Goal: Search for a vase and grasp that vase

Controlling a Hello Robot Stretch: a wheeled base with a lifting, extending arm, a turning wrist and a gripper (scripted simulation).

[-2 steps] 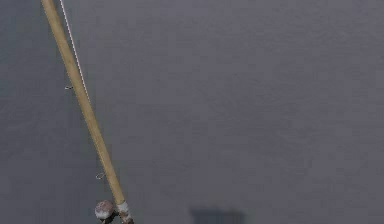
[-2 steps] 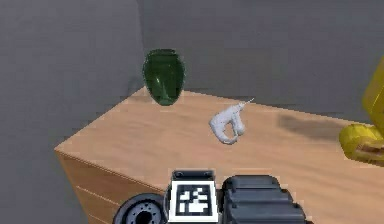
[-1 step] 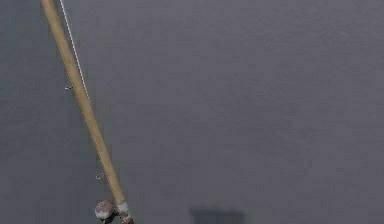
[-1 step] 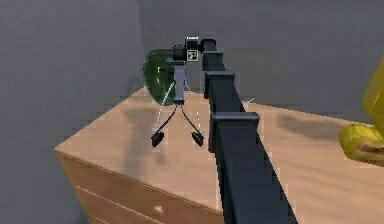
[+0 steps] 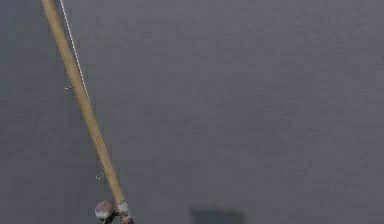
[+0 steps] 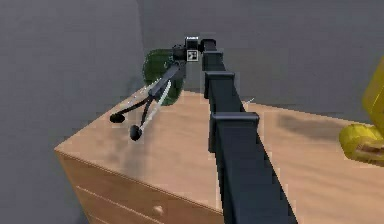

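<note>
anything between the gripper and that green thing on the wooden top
Nothing visible does: the green thing shows right behind the gripper on the wooden top; the yellow thing lies off at the right edge.

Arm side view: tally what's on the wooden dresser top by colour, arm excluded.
Green: 1, the dark green thing near the dresser's far edge.
Yellow: 1, the yellow thing at the view's right edge.
Total: 2

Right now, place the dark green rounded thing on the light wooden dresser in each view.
Arm side view: dark green rounded thing upper middle-left, on the light wooden dresser, by the gripper.
Forward view: I see a slanted tan pole against plain grey wall.
Shared landmark: the plain grey wall.
</note>
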